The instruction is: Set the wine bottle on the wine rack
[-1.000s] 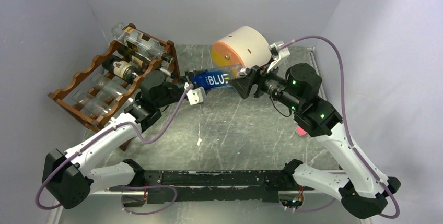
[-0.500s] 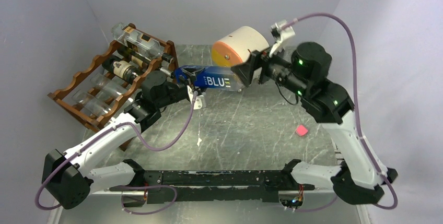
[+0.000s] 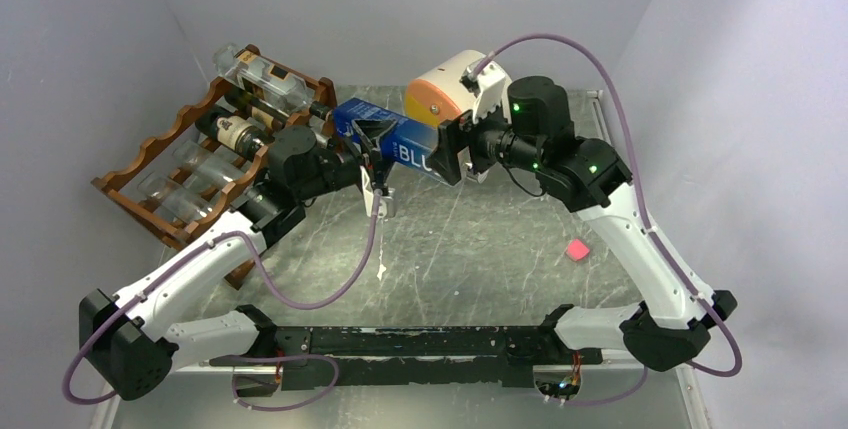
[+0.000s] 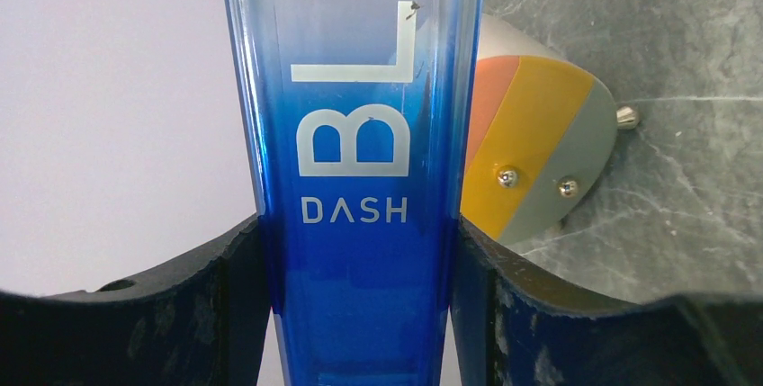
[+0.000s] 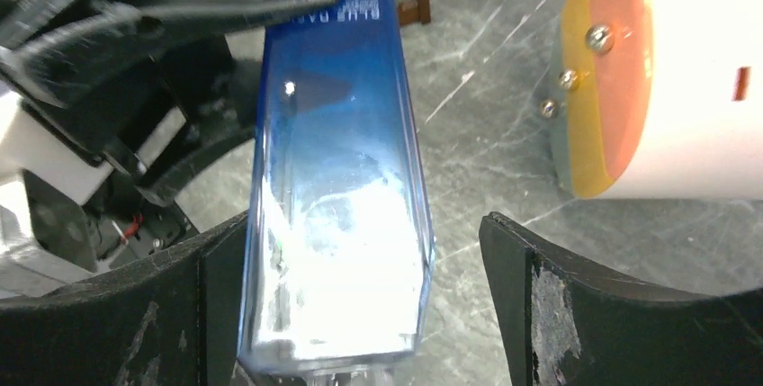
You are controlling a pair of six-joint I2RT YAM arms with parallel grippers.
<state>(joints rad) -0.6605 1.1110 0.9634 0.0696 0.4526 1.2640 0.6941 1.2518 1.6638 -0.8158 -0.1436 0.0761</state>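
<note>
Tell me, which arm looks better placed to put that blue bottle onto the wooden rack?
Left. The left hand is clamped on the blue bottle right beside the wine rack; the right hand is open around the bottle's other end, farther from the rack.

Grey stone-patterned table, veined with pale scratches, faintly glossy under soft, even light. Behind the table, plain pale lavender back wall. On either side of the table, matching left wall and right wall, bare, without windows. Along the table's near edge, black mounting rail.
</note>
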